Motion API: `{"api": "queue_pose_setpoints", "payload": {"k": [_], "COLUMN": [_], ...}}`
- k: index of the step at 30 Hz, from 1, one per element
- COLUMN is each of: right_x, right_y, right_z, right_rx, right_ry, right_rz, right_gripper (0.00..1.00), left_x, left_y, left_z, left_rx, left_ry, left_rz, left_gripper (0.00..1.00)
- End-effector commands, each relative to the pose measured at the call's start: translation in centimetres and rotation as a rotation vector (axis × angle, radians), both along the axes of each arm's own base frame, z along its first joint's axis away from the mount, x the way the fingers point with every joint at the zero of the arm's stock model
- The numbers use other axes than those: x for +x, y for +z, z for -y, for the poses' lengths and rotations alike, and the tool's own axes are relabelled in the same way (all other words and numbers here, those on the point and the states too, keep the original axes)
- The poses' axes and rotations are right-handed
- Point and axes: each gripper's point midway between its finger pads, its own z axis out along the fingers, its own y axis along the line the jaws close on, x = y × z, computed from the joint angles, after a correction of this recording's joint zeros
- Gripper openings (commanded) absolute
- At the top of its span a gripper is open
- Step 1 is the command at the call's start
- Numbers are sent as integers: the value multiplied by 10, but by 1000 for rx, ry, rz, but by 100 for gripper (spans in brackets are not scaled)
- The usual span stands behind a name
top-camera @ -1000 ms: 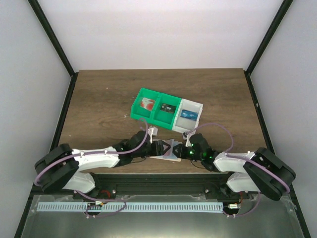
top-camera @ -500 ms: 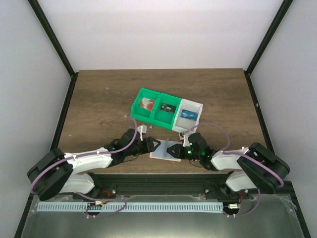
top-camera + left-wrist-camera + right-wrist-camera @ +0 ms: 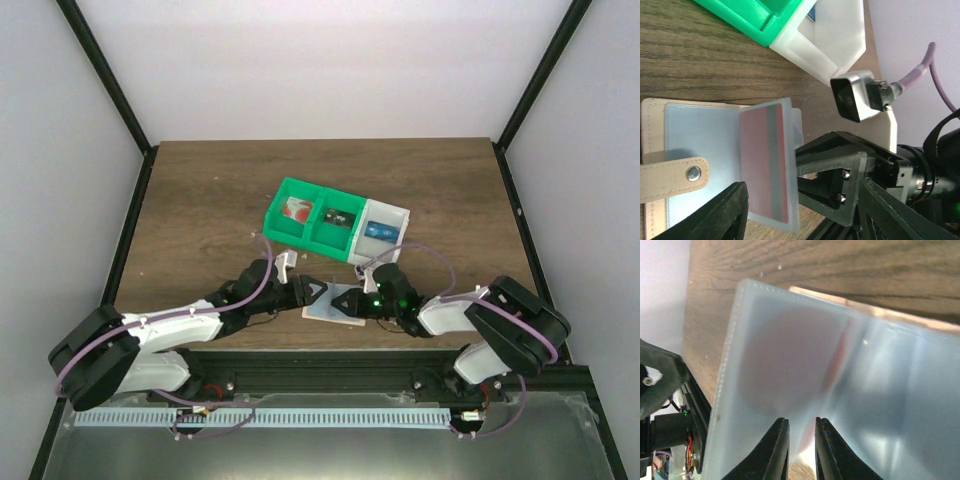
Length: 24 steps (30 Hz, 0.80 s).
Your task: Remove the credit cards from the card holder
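Clearly, left wrist: red card (image 3: 765, 160) in holder (image 3: 700, 130)

Card holder (image 3: 333, 303) is lying open on the table (image 3: 200, 190), near the front edge, midway between the two arms. A row of three joined bins (image 3: 335, 222) is sitting just behind it, not touching, running at an angle across the table's middle. Left gripper (image 3: 313, 293) is hanging at the card holder's left side. Right gripper (image 3: 352, 303) is sitting at its right side, closing on the outer edge of a sleeve (image 3: 790, 125). A card (image 3: 765, 160) is sitting inside that sleeve. A strap (image 3: 672, 177) is lying across the left panel.
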Motion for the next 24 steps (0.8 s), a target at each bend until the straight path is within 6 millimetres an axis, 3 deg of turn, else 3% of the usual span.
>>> {"api": "queue_pose_setpoints", "payload": {"k": [1,11,15,24], "right_x": [8,6,7,5], "right_y": [22,-5,-6,-8], "right_z": [-16,-12,-12,-10], "right_rx": [44,-15,-23,-27], "right_ry": [35,21,19,17], "right_rz": [63,0,0,-1], "right_gripper": [17,15,14,13], "left_x": [5,10,13,15], "left_y": [11,1,-15,-30], "left_z": [-1,0,1,3], "left_rx": [-7,34,74,116], "left_ry": [17,18,13,-1], "left_rz": [31,32,14,-4], "left_gripper": [63,63,63,65]}}
